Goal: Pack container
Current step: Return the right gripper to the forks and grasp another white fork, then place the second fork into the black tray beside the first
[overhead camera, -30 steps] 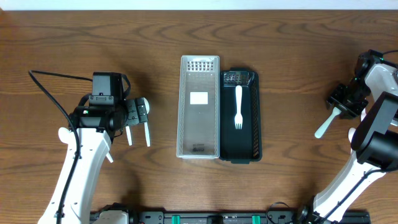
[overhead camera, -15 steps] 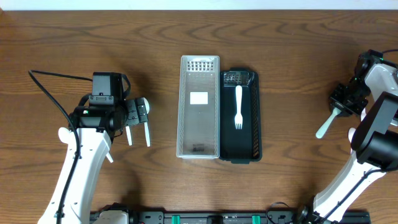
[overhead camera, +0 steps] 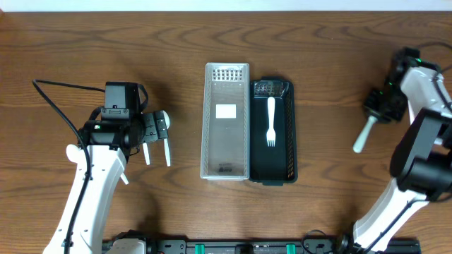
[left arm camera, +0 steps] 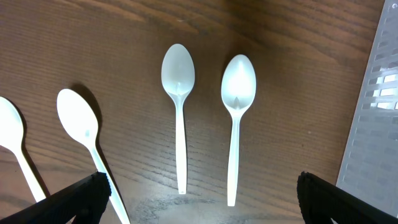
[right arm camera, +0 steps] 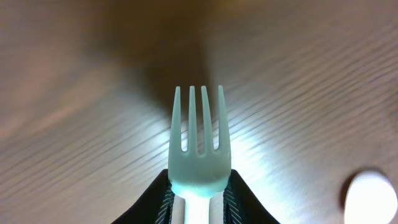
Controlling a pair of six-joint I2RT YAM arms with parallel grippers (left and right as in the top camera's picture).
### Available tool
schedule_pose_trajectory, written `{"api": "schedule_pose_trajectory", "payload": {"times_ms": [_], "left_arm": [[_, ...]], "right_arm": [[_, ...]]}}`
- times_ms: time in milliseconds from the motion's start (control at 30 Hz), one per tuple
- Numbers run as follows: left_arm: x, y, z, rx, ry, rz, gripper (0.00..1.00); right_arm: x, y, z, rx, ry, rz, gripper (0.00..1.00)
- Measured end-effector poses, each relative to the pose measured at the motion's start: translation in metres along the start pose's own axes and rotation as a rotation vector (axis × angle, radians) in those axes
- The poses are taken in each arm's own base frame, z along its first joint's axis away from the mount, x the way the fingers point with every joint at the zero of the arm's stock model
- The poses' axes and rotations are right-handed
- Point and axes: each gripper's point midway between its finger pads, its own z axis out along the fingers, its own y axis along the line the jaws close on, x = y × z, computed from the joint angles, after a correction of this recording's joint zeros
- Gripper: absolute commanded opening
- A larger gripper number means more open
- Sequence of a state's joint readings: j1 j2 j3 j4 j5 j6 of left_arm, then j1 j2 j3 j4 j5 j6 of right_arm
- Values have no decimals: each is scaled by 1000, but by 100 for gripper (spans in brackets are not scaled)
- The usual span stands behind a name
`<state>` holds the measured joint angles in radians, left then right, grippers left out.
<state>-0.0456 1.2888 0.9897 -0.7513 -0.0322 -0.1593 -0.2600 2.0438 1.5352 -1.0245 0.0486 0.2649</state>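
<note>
Container (overhead camera: 274,168), the black one, is sitting at the middle of the wooden surface (overhead camera: 325,56), its long side touching a clear tray (overhead camera: 227,141) on its left. A white fork (overhead camera: 270,121) is lying lengthwise inside it, tines pointing toward my base.

My right jaws are clenching a second fork (right arm camera: 198,155), gripping it just below the head so the four tines are sticking out ahead of my wrist camera. From overhead its handle is slanting out of the grip above the right side of the surface, well apart from the container.

My left jaws are standing released, spread wide over the wood left of the clear tray. Between them a spoon (left arm camera: 178,71) is lying beside another spoon (left arm camera: 239,81), bowls pointing away from me, close but apart. Two further spoons (left arm camera: 76,115) are lying farther left, partly cut off by the frame.
</note>
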Motion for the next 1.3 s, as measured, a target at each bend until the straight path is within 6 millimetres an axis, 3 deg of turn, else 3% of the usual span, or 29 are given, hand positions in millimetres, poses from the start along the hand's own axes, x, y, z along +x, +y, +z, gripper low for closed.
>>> {"api": "schedule_pose_trajectory", "payload": {"times_ms": [133,233,333,400,533,767,867,933,967,1067,1133,1233,1300], "left_arm": [[0,0,0,0,0,0,98],[0,0,0,0,0,0,98],[0,0,0,0,0,0,98],[0,0,0,0,0,0,98],[0,0,0,0,0,0,98],[0,0,0,0,0,0,98],[0,0,0,0,0,0,98],[0,0,0,0,0,0,98],[0,0,0,0,0,0,98],[0,0,0,0,0,0,98],[0,0,0,0,0,0,98],[0,0,0,0,0,0,98],[0,0,0,0,0,0,98]], "right_arm": [[12,65,-79,-102,-181,-170,1],[48,125,-140,-210,-305,-343,1],[81,163,-161,-274,-334,-457,1],[104,186,-164,-298,-321,-521,1],[135,214,-145,-289,-261,-586,1],[168,236,-68,-198,-111,-636,11],[174,239,-44,-168,-70,-648,15],[175,241,-36,-161,-62,-651,24],[175,241,-35,-162,-63,-652,35],[173,243,-39,-166,-71,-655,52],[171,241,-45,-162,-72,-650,70],[160,234,-68,-170,-95,-628,73],[145,223,-94,-190,-133,-586,73]]}}
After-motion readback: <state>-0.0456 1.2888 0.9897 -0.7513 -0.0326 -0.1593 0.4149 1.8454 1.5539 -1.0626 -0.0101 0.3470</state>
